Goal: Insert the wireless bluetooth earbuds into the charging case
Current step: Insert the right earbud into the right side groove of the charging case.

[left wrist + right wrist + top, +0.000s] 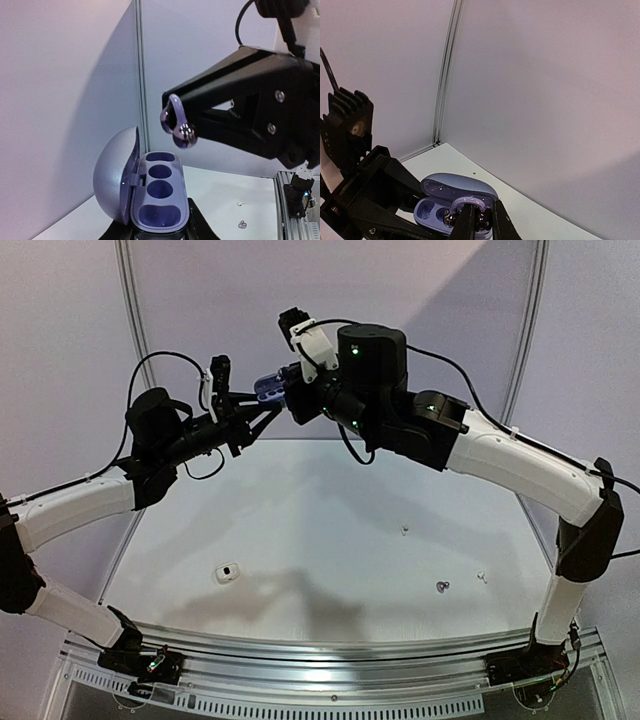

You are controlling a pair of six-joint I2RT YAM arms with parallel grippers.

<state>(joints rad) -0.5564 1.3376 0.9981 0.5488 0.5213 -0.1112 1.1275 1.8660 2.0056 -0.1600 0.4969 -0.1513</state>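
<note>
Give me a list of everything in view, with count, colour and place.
purple case: one, lilac, lid open, held up in the air
purple earbud: one, purple, just above the open case
white case: one, white, table, near left
loose earbuds: three, one dark, two white, table, right side
table: one, white
left gripper: one, black, shut on the purple case
right gripper: one, black, shut on the purple earbud

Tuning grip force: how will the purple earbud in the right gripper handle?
Probably slippery: the earbud looks glossy and rounded, pinched at the right gripper's tips. Likely light, being far smaller than the case. Its thin ear loop may flex.
</note>
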